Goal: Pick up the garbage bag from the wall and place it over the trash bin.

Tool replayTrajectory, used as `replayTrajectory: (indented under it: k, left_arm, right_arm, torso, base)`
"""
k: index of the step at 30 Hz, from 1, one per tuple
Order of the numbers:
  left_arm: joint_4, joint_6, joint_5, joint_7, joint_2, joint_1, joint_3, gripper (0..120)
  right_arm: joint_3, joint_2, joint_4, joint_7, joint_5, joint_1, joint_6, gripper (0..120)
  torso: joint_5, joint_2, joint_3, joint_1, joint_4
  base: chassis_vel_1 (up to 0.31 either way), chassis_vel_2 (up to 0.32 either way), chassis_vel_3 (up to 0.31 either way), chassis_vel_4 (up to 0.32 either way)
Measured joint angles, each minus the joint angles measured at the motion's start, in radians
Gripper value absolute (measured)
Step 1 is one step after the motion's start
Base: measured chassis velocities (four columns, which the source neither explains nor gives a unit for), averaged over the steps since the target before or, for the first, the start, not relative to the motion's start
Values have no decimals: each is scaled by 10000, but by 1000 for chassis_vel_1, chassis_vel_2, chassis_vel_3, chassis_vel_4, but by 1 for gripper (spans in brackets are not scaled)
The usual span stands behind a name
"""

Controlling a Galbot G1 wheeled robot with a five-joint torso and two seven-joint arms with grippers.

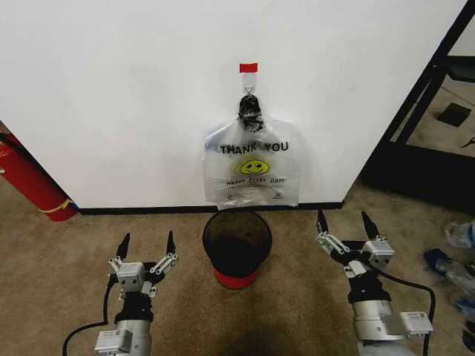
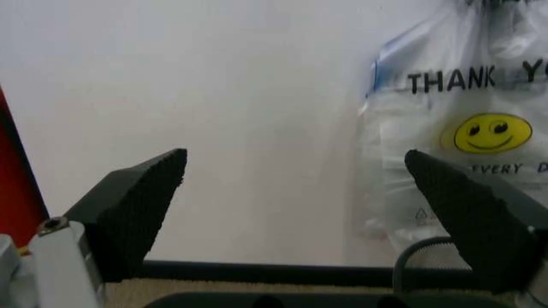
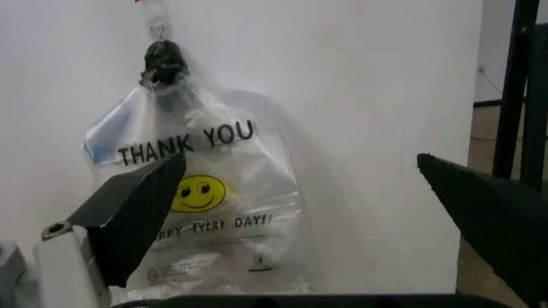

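The garbage bag [image 1: 251, 169], clear plastic printed "THANK YOU" with a yellow smiley, hangs on the white wall [image 1: 133, 96] from a hook under a red tape strip [image 1: 248, 67]. A black knot [image 1: 250, 110] gathers its top. Right below it on the carpet stands the trash bin [image 1: 237, 241], round and black with a red base. My left gripper [image 1: 148, 239] is open, low and left of the bin. My right gripper [image 1: 343, 216] is open at the bin's right. The bag [image 2: 466, 147] lies off to one side in the left wrist view, past the open left gripper [image 2: 296, 157]. The bag [image 3: 214, 192] hangs beyond the open right gripper [image 3: 299, 159].
A red fire extinguisher [image 1: 30, 182] leans at the wall on the far left. A black rack [image 1: 434, 89] stands at the right. Plastic bottles [image 1: 459, 256] lie on the carpet at the right edge. A black baseboard [image 1: 141, 210] runs along the wall's foot.
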Motion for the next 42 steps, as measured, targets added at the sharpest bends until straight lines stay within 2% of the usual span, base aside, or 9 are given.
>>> replayTrajectory:
  k: [6,30,32,36,37,42]
  left_arm:
    - [-141,-1149,36,-150,-231,-150,74,100]
    - [197,-1322,96,-371,-519,-361,330,100]
    - [245,-1324,121,-376,-555,-341,332,100]
    - [292,-1412,273,-382,-573,-199,317,100]
    - [292,-1412,273,-382,-573,-199,317,100]
    - [292,-1423,371,-393,-539,-102,267,100]
  right_arm:
    - [-28,-180,-248,0,6,-148,138,100]
    - [22,-305,-643,-21,108,-513,352,100]
    - [23,-447,-783,-122,563,-413,345,100]
    - [-9,-913,-1159,-856,3054,495,23,100]
    - [-9,-913,-1159,-856,3054,495,23,100]
    - [-84,-1457,-1799,-2230,6014,2327,-790,100]
  torso:
    - [-1,0,0,0,0]
    - [-1,0,0,0,-1]
    - [-1,0,0,0,-2]
    - [0,0,0,0,-1]
    - [0,0,0,0,-1]
    - [1,0,0,0,2]
  base:
    - [0,0,0,0]
    - [0,0,0,0]
    - [0,0,0,0]
    - [0,0,0,0]
    - [0,0,0,0]
    - [0,0,0,0]
